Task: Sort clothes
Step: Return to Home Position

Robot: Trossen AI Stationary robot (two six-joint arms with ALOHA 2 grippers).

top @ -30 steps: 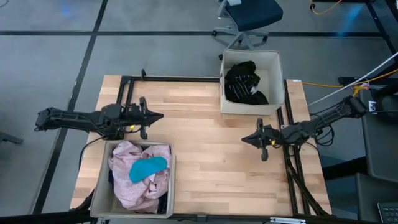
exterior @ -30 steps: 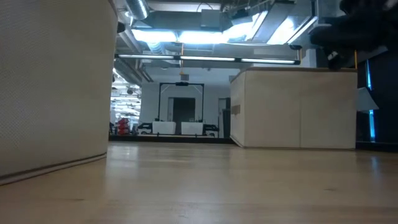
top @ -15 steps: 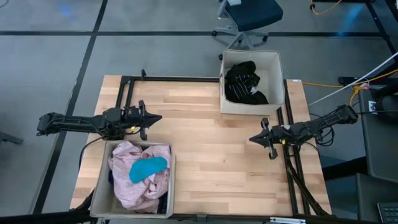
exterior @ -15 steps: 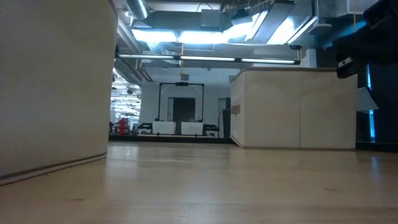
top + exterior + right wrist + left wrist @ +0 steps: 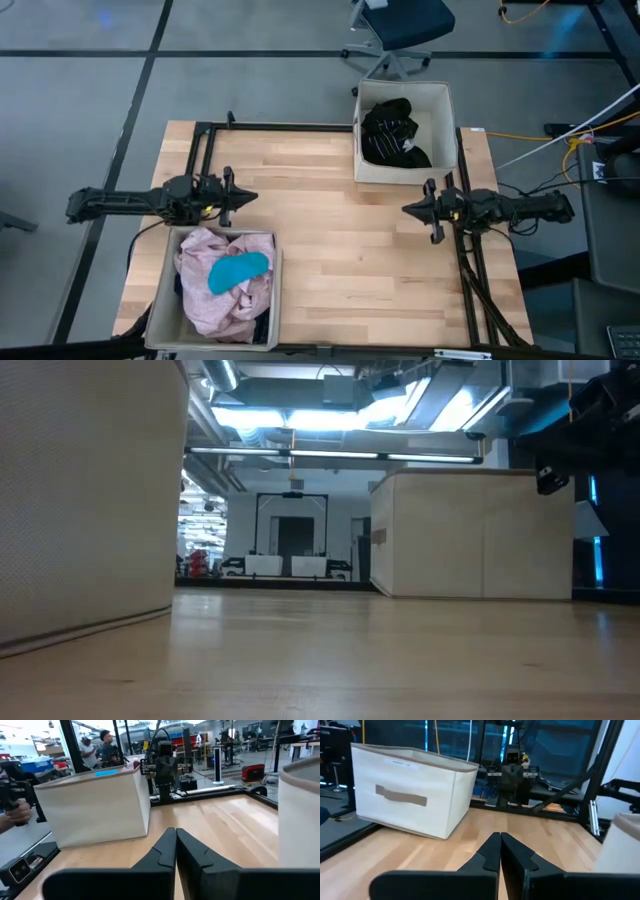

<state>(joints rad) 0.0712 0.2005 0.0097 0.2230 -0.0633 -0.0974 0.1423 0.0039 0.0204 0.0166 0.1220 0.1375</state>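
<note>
Left arm lowered, right arm drew back slightly toward table [image 5: 320,240] edge; left hand [image 5: 250,196], right hand [image 5: 407,209] closed.

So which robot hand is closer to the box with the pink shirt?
Left. The left gripper sits just beside the box; the right gripper is across the table, near the other box.

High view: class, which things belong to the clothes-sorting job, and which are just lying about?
Job in hand:
pale pink garment and teal piece in the near beige box; black clothes in the far beige box; left gripper and right gripper, both shut, empty.

Lying about:
office chair; yellow cable.
</note>
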